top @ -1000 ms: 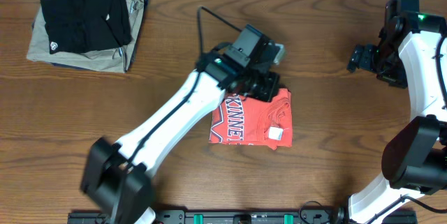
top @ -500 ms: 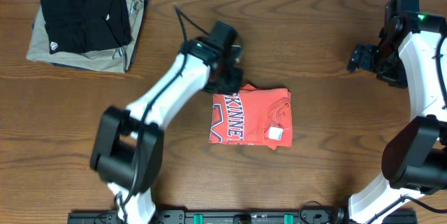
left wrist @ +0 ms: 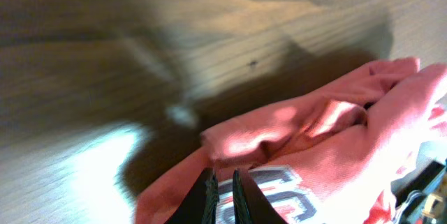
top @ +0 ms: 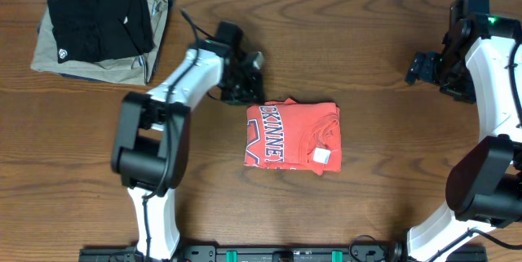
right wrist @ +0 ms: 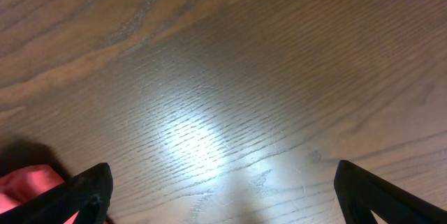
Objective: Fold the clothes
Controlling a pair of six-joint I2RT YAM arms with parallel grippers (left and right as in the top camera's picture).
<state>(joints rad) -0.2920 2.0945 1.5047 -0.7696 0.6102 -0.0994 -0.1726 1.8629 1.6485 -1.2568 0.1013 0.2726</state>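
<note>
The red-orange T-shirt [top: 294, 135] lies folded into a compact rectangle at the middle of the table, with white-and-blue lettering facing up on its left half and a small white tag [top: 321, 156] near its lower right. My left gripper [top: 245, 85] is just off the shirt's upper-left corner, above the wood. In the left wrist view its fingers [left wrist: 222, 190] are shut with nothing between them, and the shirt [left wrist: 314, 140] lies just ahead. My right gripper [top: 424, 68] is far to the right. Its fingers [right wrist: 223, 196] are wide open over bare wood.
A folded black garment [top: 98, 21] with a small white logo lies on a folded khaki garment [top: 122, 70] at the far left corner. A sliver of the red shirt [right wrist: 24, 182] shows at the lower left of the right wrist view. The right arm stands along the right edge.
My left gripper has moved left and slightly back, from over the shirt's top edge to the wood beside its upper-left corner. The shirt stays folded. The right arm has not moved.
</note>
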